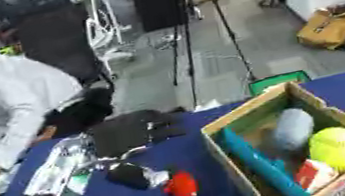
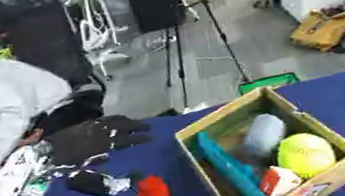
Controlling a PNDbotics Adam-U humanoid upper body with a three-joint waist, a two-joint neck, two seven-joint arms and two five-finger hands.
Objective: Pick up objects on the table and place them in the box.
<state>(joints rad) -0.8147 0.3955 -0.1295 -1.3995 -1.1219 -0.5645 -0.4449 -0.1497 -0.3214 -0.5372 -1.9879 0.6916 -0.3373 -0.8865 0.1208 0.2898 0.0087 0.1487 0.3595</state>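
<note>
Toward the worktop's (image 1: pixel 163 173) left edge, the left hand (image 1: pixel 133 131) is seen hovering, black-gloved, fingers spread and lightly curled, nothing held. The step in hand is judged to be the reach for another item: the box (image 1: pixel 221 150) at the right side already holds a yellow ball (image 1: pixel 338 147), a grey object (image 1: pixel 293 128), a teal strip (image 1: pixel 259 165) and a red-and-white packet (image 1: pixel 314 174).

Still to be picked is a red object (image 1: pixel 181 186), lying just beside the box's left wall toward the near edge. It lies on the near side of the hand, apart from it.

For the next move, the hand would need to be lowered toward the near edge and its fingers closed round one item. The left forearm is by the left edge. The right hand is not shown in either view.
</note>
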